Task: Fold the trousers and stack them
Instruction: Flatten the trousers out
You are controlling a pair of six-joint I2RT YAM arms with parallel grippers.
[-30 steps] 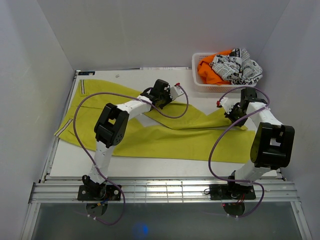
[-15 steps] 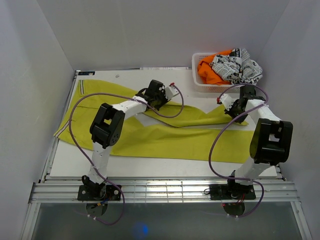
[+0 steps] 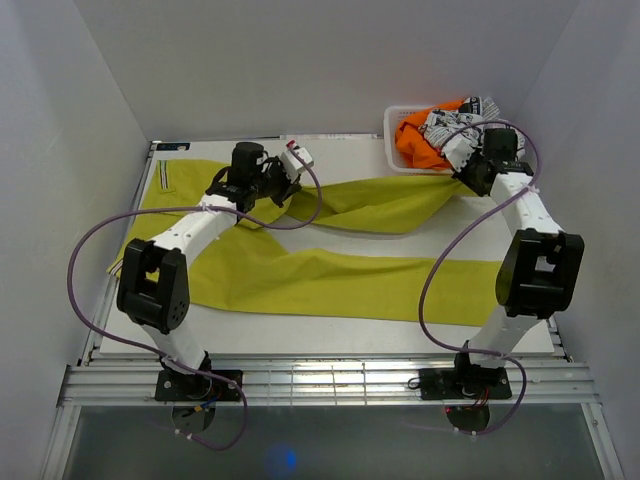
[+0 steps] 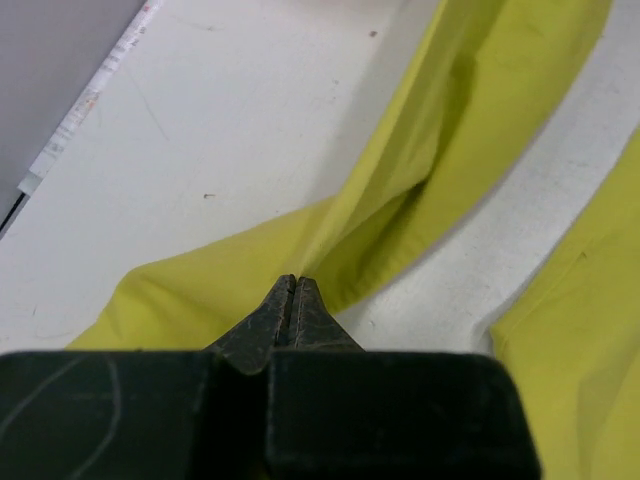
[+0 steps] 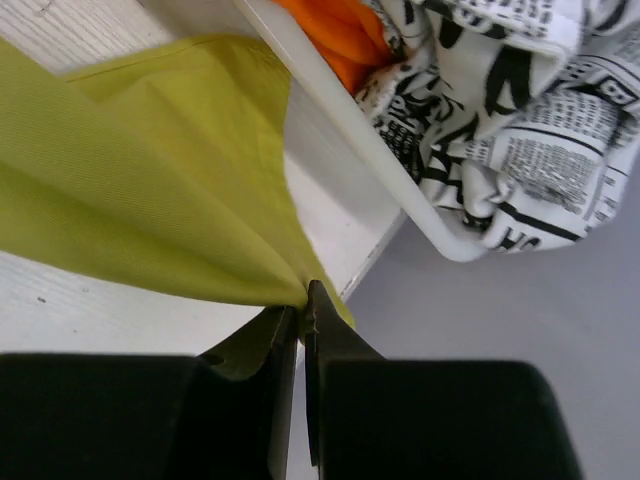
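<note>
Trousers (image 3: 330, 285), mustard, spread across desk (image 3: 300, 335): far leg pinched tight by left hand (image 4: 296, 284) and right hand (image 5: 303, 292) near far edge; advise moving both ends together, taut, legs aligned.

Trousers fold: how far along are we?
Early. Done: the trousers lie spread on the table, near leg flat. In hand: both jaws shut on the far leg, left near the crotch, right at the hem by the basket. Left: legs apart, no fold, nothing stacked.

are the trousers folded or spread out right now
Spread, not folded: the trousers lie open on the table, one leg held by the left gripper and right gripper.
</note>
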